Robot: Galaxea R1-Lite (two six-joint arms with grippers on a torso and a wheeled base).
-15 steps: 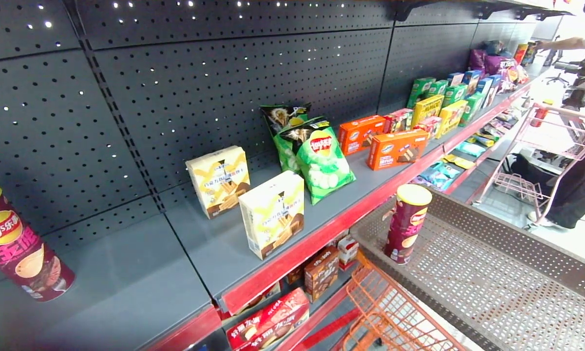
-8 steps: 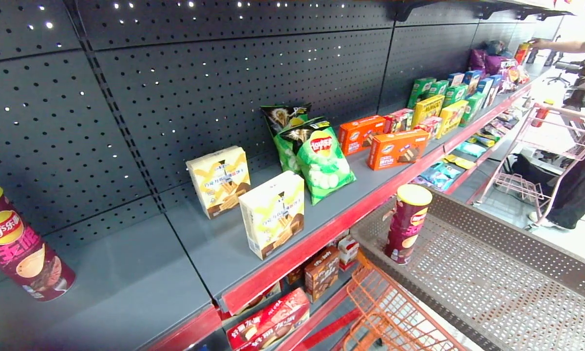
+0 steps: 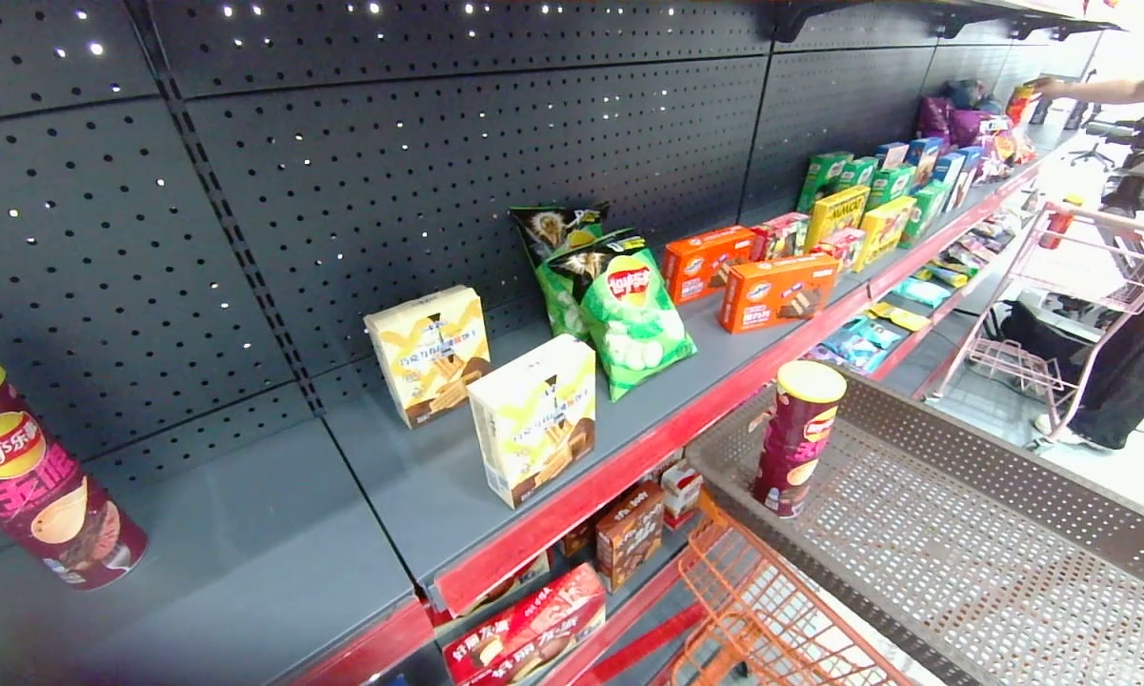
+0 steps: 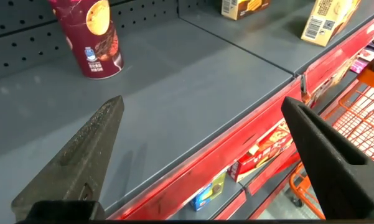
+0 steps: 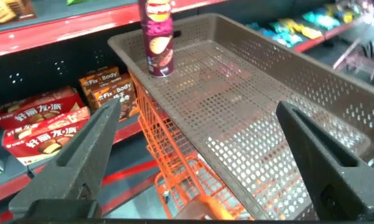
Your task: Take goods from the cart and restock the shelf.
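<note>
A maroon chip can [image 3: 794, 437] with a yellow lid stands upright in the near-left corner of the cart's perforated grey tray [image 3: 962, 553]; the same can [image 5: 157, 37] appears in the right wrist view. A second maroon can [image 3: 33, 476] stands on the grey shelf [image 3: 276, 534] at its left end, also the can [image 4: 88, 37] in the left wrist view. My left gripper [image 4: 202, 134] hangs open over the shelf's front edge, some way from that can, holding nothing. My right gripper [image 5: 199, 146] is open above the cart tray [image 5: 249, 106], apart from the can there.
Two cream wafer boxes [image 3: 533, 414], green chip bags [image 3: 629, 310], orange boxes [image 3: 776, 286] and several more boxes line the shelf to the right. Lower shelves hold red and brown boxes [image 3: 529, 624]. An orange wire basket [image 3: 772, 619] sits under the tray. A pink cart [image 3: 1095, 276] stands far right.
</note>
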